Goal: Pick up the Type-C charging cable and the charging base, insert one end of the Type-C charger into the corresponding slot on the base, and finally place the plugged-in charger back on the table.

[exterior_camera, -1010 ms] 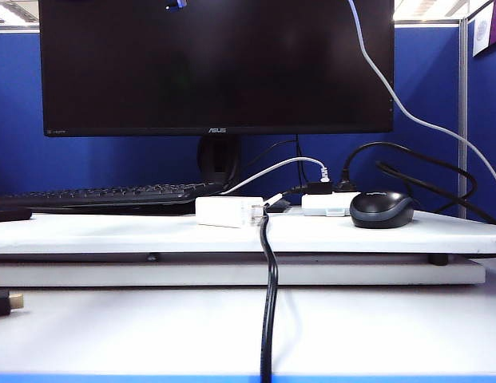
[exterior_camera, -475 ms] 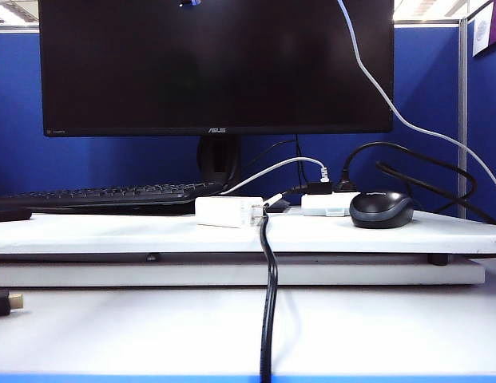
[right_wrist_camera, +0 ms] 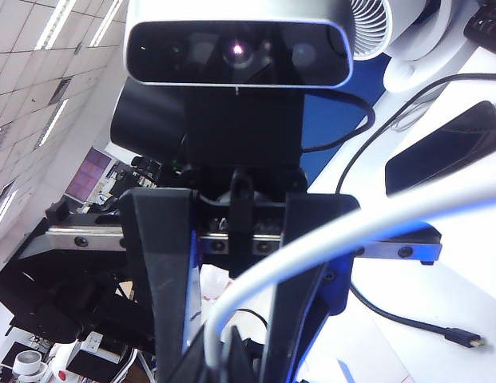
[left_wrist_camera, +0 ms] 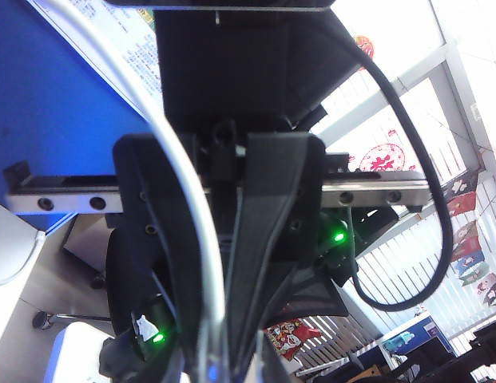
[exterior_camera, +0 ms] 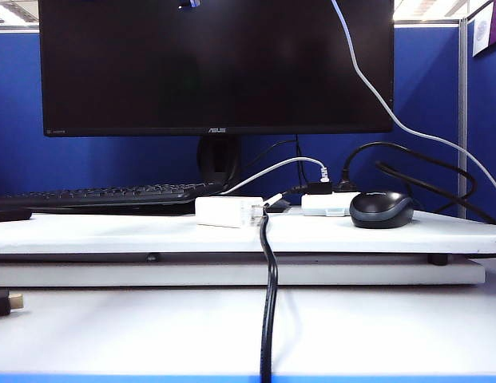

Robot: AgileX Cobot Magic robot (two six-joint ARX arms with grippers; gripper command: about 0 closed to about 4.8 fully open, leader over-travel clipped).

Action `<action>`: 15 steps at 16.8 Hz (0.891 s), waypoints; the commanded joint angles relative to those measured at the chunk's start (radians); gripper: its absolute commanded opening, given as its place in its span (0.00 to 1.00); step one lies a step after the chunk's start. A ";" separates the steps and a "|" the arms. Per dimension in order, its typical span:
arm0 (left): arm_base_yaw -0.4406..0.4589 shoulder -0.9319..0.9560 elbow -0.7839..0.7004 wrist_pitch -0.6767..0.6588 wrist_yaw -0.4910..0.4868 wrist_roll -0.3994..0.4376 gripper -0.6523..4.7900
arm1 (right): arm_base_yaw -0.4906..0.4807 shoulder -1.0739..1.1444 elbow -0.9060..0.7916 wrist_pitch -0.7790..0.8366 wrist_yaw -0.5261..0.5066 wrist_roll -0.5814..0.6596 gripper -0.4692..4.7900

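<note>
**A:** Item one, the Type-C charging cable (exterior_camera: 401, 121): long, thin, white, flexible. Where do we list it?

**B:** Off the table. In the exterior view it slants down from the top edge, across the monitor's corner, to the right edge. Both wrist views show it running between the fingers.

**A:** Item two, the right gripper (right_wrist_camera: 224, 351)?

**B:** Out of the exterior view, raised with ceiling behind it. Its jaws are pinched together at the tips, and the cable runs into them. We enter it as gripping the cable.

**A:** Item three, the left gripper (left_wrist_camera: 220, 363)?

**B:** Also out of the exterior view, seen against windows. The cable passes along its fingers, but the tips are cut off at the picture's edge, so we cannot tell whether it clamps.

**A:** Item four, the charging base (exterior_camera: 222, 211): small, white, rectangular plastic block?

**B:** Lying flat on the wide white board of the table (exterior_camera: 112, 235), just beside the thick black cord (exterior_camera: 269, 303), with no gripper near it.

**A:** Progress entry?

**B:** The cable is lifted. We judge three steps outstanding: picking up the base, plugging in, and setting down.
</note>
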 commanded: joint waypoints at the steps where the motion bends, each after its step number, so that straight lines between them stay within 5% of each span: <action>1: 0.000 -0.003 0.004 -0.029 0.018 0.032 0.33 | 0.003 -0.002 0.004 0.003 -0.008 -0.001 0.08; 10: 0.000 -0.004 0.004 -0.031 0.024 0.057 0.45 | 0.003 -0.003 0.005 0.012 -0.005 -0.001 0.08; 14: 0.000 -0.004 0.004 -0.031 0.017 0.057 0.25 | 0.003 -0.003 0.004 0.011 -0.008 -0.001 0.08; 15: 0.000 -0.004 0.004 -0.031 0.017 0.064 0.11 | 0.003 -0.003 0.004 0.010 -0.008 -0.001 0.08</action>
